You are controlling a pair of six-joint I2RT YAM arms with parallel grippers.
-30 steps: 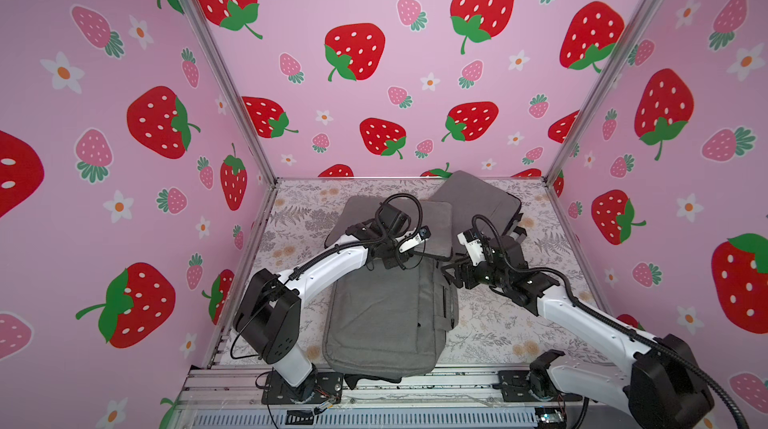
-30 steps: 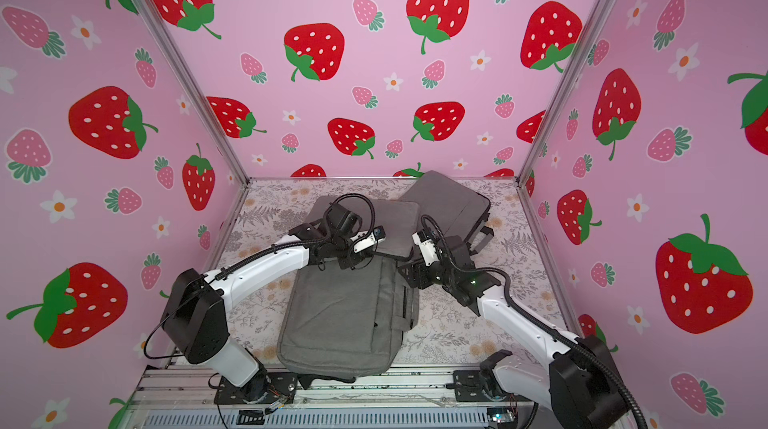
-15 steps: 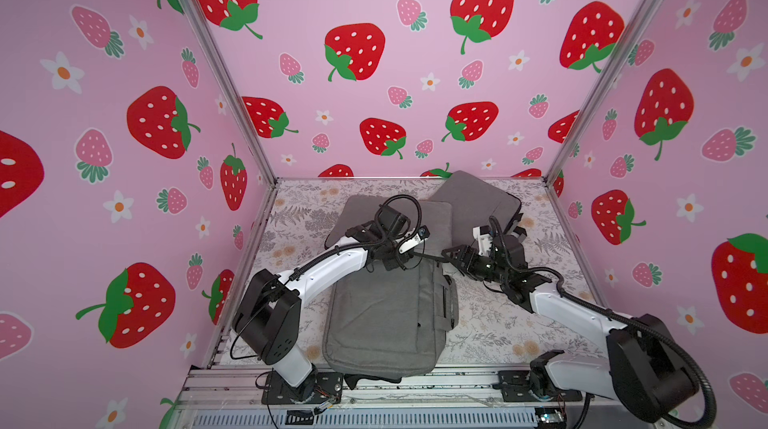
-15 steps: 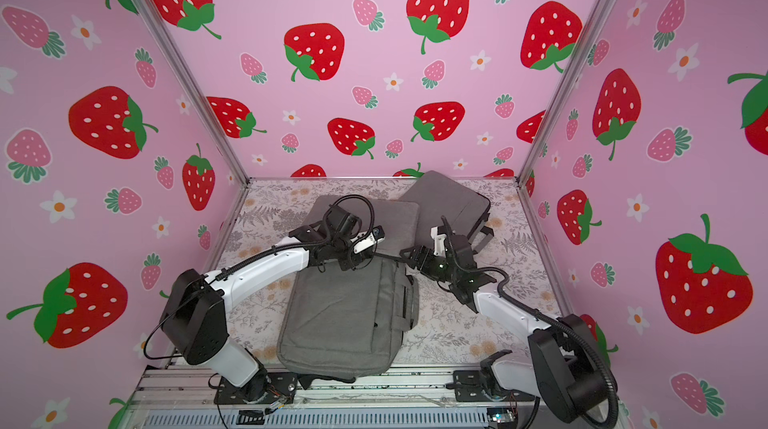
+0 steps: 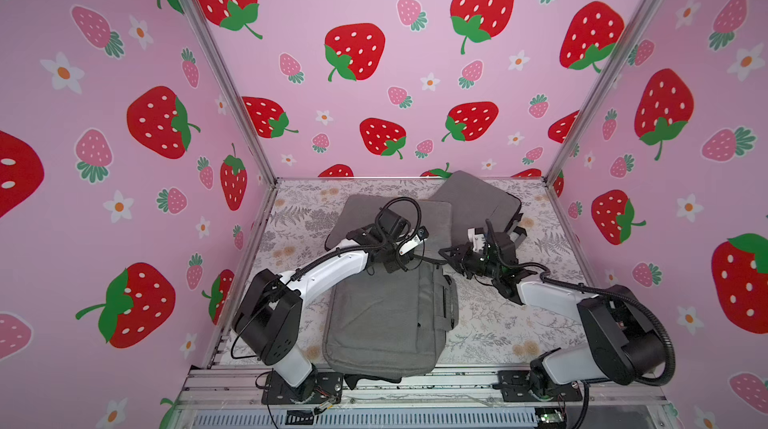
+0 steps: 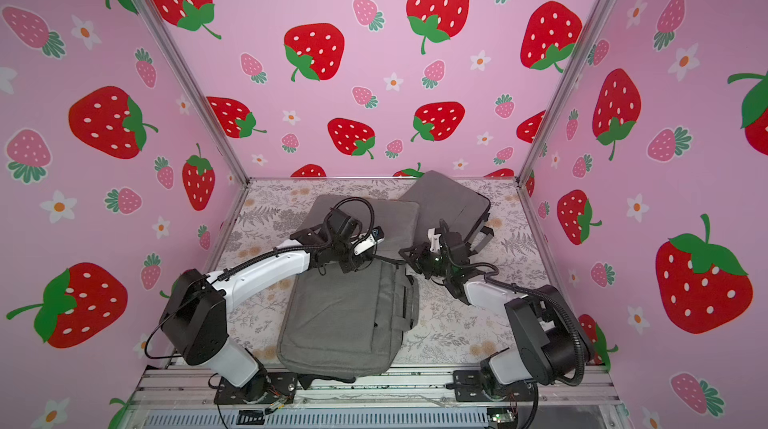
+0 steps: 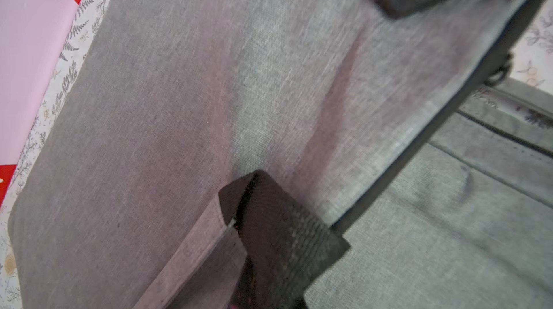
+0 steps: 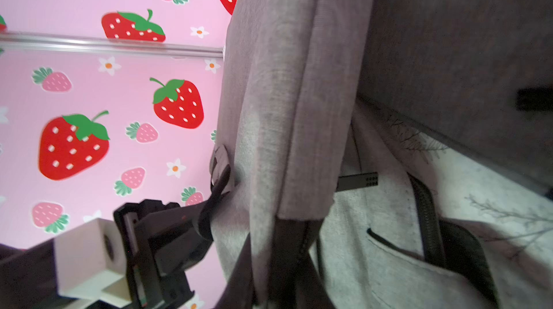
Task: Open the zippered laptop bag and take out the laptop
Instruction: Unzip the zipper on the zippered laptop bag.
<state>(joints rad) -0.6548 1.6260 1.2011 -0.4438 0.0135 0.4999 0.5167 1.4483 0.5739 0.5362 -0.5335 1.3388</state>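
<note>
The zippered laptop bag is a flat grey fabric sleeve lying at mid-table, its near edge over a larger bag. A black zipper runs along one edge. My left gripper is shut on the sleeve's small fabric tab. At the same near edge, my right gripper is shut on the sleeve's corner by the zipper. No laptop shows; the sleeve hides whatever is inside.
A larger grey bag with handles fills the front centre. A darker grey bag leans at the back right. Pink strawberry walls close in three sides, and a metal rail runs along the front.
My right gripper turned at the sleeve's near corner and closed on it. The left arm and the bags stayed put.
</note>
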